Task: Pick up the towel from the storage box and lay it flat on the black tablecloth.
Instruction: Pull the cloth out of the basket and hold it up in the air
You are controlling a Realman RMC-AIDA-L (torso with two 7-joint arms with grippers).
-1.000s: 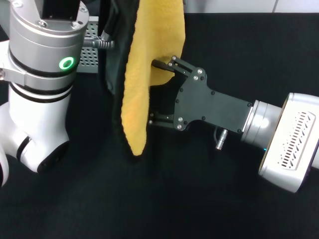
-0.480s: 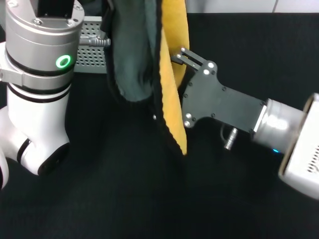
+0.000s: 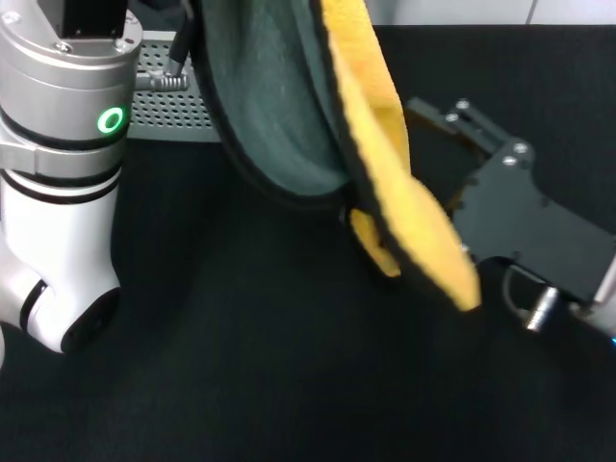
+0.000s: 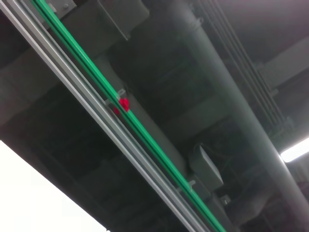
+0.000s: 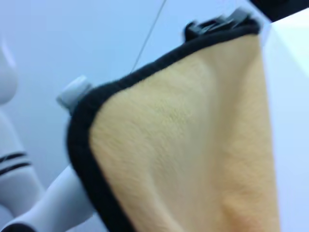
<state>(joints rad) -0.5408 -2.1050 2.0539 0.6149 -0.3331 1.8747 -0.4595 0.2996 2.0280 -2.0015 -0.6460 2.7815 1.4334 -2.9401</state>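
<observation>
1. Head view: one towel [image 3: 318,125] hangs in the air above the black tablecloth [image 3: 241,366], its top cut off by the picture's upper edge, so what holds it there is hidden. Its grey-teal face shows on the left; the yellow-orange face folds out toward the right and trails down to a loose corner.
2. Head view: the right gripper [image 3: 438,120] reaches in from the right, well above the cloth, its black body angled up toward the towel. Its fingertips end just beside the yellow fold; I cannot tell whether the jaws are spread or pinching.
3. Head view: the left arm [image 3: 63,183] stands upright at the left, a green ring lit on it; its gripper is out of the picture. One storage box [image 3: 178,91] sits behind, partly covered by the arm and the towel.
4. Left wrist view: only ceiling pipes and a green rail [image 4: 125,111] show; no fingers or towel.
5. Right wrist view: the towel's yellow face and black border fill the picture, blurred; a white arm shows behind.
</observation>
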